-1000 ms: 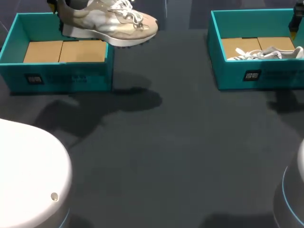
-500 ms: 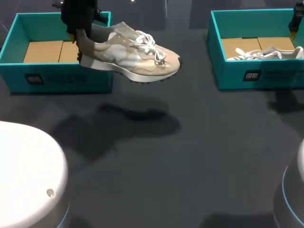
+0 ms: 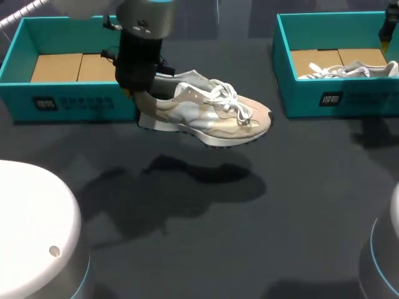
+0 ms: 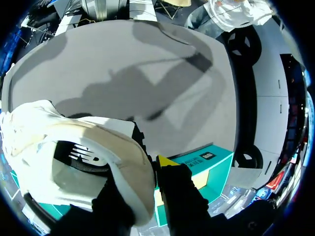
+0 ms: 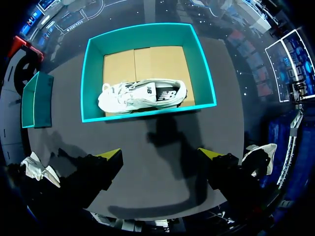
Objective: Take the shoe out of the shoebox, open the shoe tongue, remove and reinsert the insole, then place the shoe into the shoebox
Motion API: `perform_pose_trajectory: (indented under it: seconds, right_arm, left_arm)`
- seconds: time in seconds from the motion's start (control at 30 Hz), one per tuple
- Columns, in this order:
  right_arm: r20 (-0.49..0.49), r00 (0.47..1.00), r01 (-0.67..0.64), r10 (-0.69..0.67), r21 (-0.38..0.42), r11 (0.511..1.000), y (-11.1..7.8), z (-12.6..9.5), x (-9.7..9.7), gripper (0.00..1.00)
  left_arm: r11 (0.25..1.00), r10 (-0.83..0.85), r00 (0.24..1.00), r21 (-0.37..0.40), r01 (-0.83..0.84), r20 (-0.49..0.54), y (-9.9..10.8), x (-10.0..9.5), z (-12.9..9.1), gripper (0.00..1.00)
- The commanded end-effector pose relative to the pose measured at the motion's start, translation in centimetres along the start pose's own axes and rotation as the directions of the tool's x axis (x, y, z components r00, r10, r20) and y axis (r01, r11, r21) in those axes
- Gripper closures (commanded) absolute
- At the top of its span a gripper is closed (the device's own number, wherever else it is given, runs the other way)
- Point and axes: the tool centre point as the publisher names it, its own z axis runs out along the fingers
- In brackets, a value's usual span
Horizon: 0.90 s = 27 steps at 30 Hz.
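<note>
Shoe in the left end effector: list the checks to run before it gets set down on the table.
1. Grip: the left end effector pinches the shoe at its heel collar: ok.
2. Shoe clear of the left shoebox: ok, it hangs past the box wall.
3. Table under the shoe bare: ok.
4. Right end effector open, away by the right shoebox: ok.
5. Tongue opened: not ok, laces lie across it.

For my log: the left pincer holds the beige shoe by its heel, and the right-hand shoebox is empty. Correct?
No: the right-hand shoebox holds a white shoe, as the head view shows. The left pincer does hold the beige shoe by its heel.
</note>
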Motion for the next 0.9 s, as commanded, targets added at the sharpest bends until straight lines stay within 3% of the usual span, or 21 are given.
perform_pose_trajectory:
  seconds: [0.03,0.4,0.9]
  right_arm:
    - [0.001,1.0,0.0,0.0,0.0,1.0,0.0,0.0,0.0,0.0]
    - [0.001,1.0,0.0,0.0,0.0,1.0,0.0,0.0,0.0,0.0]
    - [0.001,1.0,0.0,0.0,0.0,1.0,0.0,0.0,0.0,0.0]
  left_arm:
    - [0.999,-0.012,1.0,-0.042,0.012,-0.017,-0.8,-2.7,1.4,1.0]
    - [0.999,-0.041,0.999,-0.007,0.041,-0.006,-2.7,-6.9,6.4,1.0]
    - [0.997,-0.07,0.998,-0.021,0.07,-0.003,-6.0,-10.3,11.4,1.0]
